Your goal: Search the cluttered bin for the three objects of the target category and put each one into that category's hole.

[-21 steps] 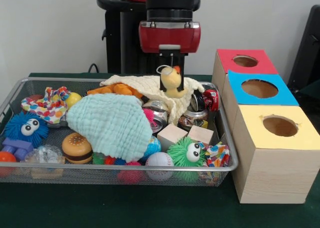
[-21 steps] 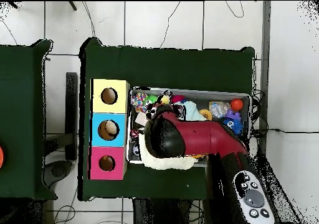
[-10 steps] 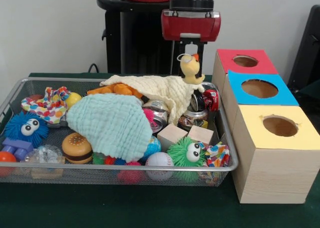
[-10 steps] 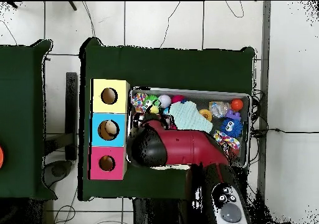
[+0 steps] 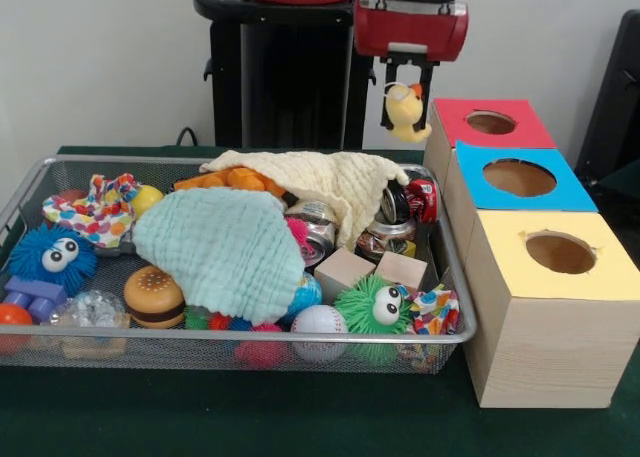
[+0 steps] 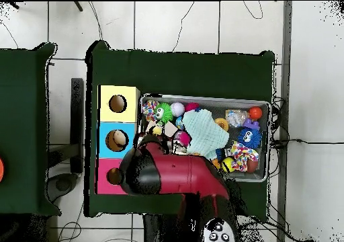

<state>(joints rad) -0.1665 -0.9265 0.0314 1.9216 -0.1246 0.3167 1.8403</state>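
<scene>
Yellow plush chick [image 5: 406, 110] is pinched in the tool [image 5: 407, 77], dangling in the air just past the wire bin's [image 5: 455, 287] back corner and beside the red-topped box [image 5: 480, 123]. Which hole it belongs to I can't say. For a clean drop I'd center the toy right over the chosen opening and lower it until it hangs inside the rim, then release, since floppy things snag.
</scene>
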